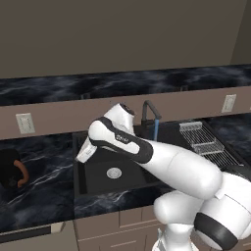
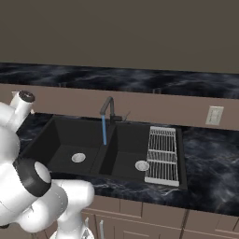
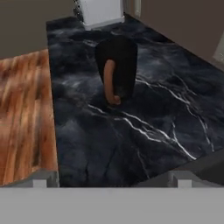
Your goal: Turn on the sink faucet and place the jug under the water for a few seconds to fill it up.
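A: Jaws spread wide, nothing btwn them. Where's our jug?
B: We see it upright on the tabletop, left of the sink. Water runs from the faucet.

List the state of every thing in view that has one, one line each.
sink faucet: on, spout over the divider between the bowls.
water: running in a thin blue stream.
sink: both bowls bare apart from the drains.
jug: upright on the counter left of the sink, handle toward the hand, not held.
hand: open, short of the jug, holding nothing.
drying rack: lying over the sink's right edge.
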